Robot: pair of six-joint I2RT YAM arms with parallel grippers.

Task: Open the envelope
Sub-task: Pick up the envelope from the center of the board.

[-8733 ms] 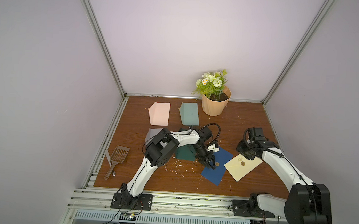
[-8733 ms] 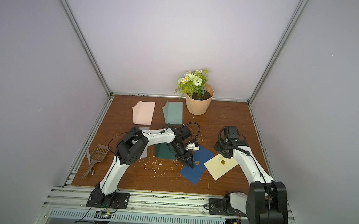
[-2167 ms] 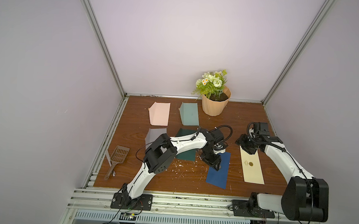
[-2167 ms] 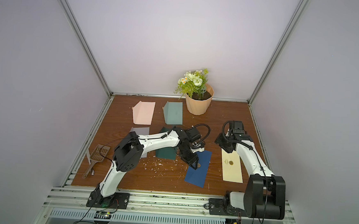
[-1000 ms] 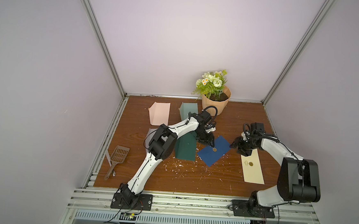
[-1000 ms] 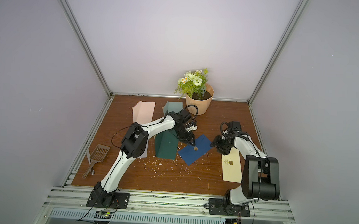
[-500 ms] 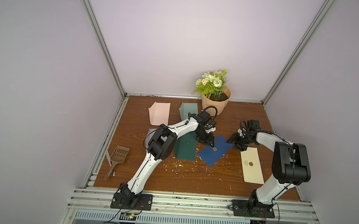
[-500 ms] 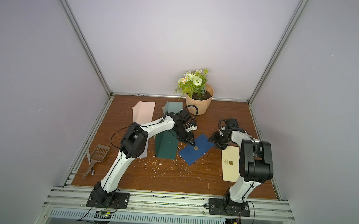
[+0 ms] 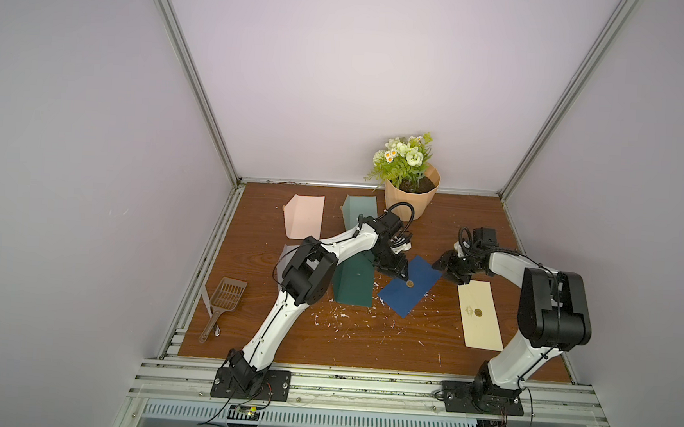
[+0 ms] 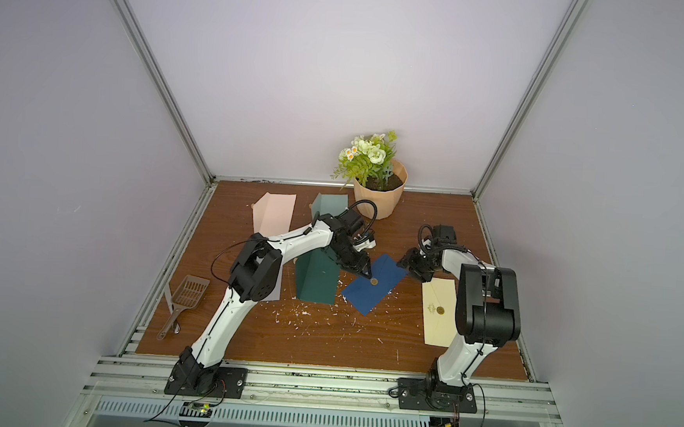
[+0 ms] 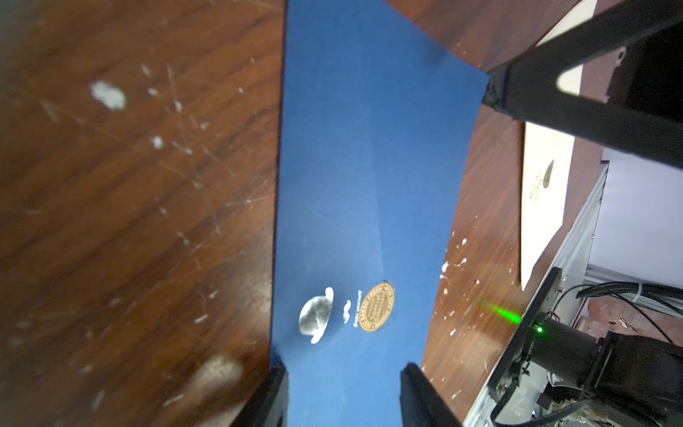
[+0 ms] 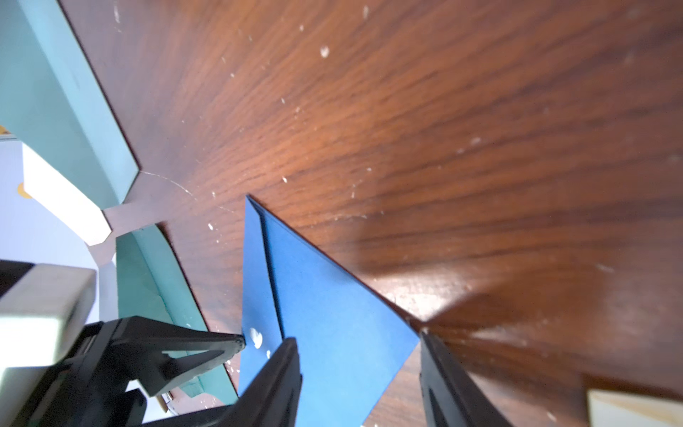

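Blue envelope (image 9: 398,297) lies flat on the desk (image 9: 324,343), flap side up with its gold seal (image 9: 409,283) in place, just right of a dark green envelope (image 9: 352,282). Left tool (image 9: 403,272) hangs with jaws apart and empty, tips just beside the seal, while the right tool (image 9: 441,267), also spread and holding nothing, sits at the envelope's far corner, near a cream envelope (image 9: 480,316). With only that corner steadied, I judge a push at the flap could spin or slide the thin paper, or crease and tear it
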